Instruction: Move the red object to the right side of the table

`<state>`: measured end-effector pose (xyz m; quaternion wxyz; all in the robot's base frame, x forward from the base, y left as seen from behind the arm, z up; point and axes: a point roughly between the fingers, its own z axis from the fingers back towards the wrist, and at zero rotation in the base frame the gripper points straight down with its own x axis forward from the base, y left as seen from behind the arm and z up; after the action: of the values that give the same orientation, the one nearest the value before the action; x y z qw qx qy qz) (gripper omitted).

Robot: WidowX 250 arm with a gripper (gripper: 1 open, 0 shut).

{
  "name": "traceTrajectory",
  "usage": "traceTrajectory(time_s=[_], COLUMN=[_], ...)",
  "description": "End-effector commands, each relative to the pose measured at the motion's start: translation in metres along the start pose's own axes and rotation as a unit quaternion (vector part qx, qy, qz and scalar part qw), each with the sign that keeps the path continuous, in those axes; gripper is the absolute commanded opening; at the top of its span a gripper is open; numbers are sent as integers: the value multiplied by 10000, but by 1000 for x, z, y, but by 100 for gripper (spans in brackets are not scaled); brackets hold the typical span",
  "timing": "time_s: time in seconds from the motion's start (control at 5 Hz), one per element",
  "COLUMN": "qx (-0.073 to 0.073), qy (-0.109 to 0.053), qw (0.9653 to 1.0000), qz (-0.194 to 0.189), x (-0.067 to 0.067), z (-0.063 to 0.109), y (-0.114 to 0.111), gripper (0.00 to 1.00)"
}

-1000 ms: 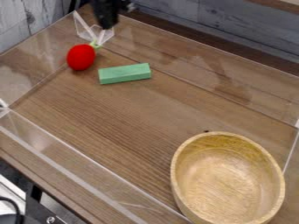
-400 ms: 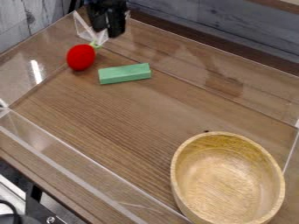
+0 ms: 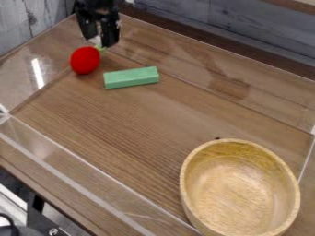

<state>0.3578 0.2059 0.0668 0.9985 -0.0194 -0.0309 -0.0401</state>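
Observation:
The red object (image 3: 84, 61), a small round red toy fruit, sits on the table (image 3: 147, 129) at the far left. My gripper (image 3: 98, 41) hangs just above and slightly behind it, pointing down. Its two dark fingers stand apart and hold nothing, and they do not touch the fruit.
A flat green block (image 3: 131, 77) lies just right of the red fruit. A round wooden bowl (image 3: 240, 187) stands at the near right corner. Low clear acrylic walls (image 3: 37, 152) edge the tabletop.
The gripper has moved left and down, ending over the red fruit, and its fingers have spread apart. The fruit, block and bowl have stayed put.

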Motion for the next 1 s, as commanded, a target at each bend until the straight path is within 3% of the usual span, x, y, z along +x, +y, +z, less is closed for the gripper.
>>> traceTrajectory(time_s=[0.0,0.6,0.8], qx=[280,313,307], qy=[-183,67,92], qw=[9994,9994,9994], qz=[36,100,121], x=[5,3,3], z=[14,-17,-21], y=[10,6,5], gripper=[100,100,0])
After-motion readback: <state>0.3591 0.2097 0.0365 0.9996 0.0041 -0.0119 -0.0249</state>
